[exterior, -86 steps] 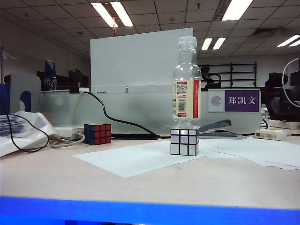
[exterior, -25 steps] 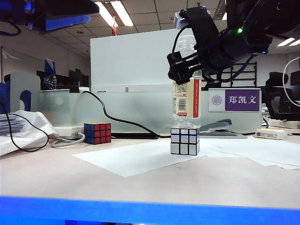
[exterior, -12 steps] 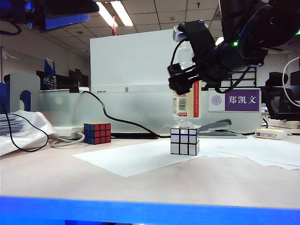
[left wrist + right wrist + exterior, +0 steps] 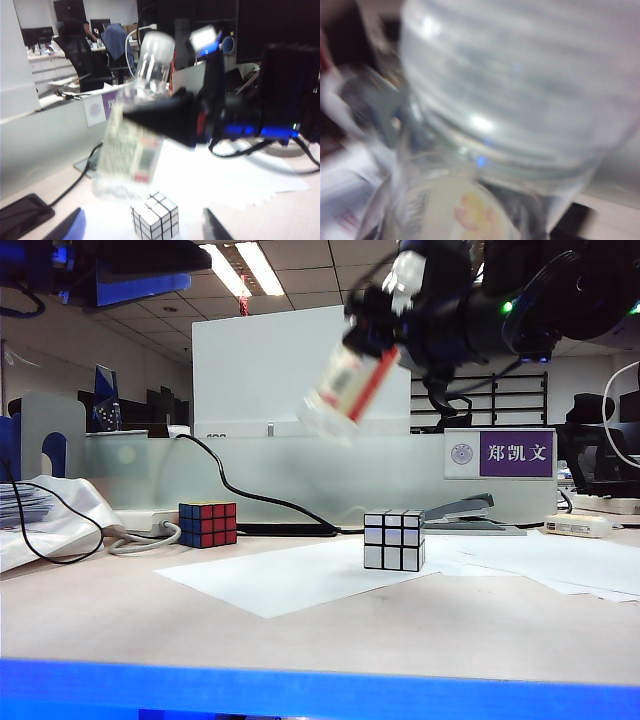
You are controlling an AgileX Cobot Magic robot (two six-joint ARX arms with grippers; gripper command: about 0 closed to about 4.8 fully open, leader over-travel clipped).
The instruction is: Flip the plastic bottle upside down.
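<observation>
Right gripper [image 4: 400,325] pinches the plastic bottle [image 4: 348,385] at its neck, tilted in the air above the white cube [image 4: 393,541] on the desk [image 4: 300,630]. Left gripper [image 4: 142,230] spread, near the cube. Colored cube [image 4: 208,524], stapler [image 4: 465,515] well clear.

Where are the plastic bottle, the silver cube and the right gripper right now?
plastic bottle [image 4: 350,385]: exterior view, on its tilted label.
silver cube [image 4: 393,541]: exterior view, on its front face.
right gripper [image 4: 392,312]: exterior view, where it clamps the bottle's upper part.

Bright ceiling strip lights [image 4: 238,268]; both wrist views blur, the right one heavily.
</observation>
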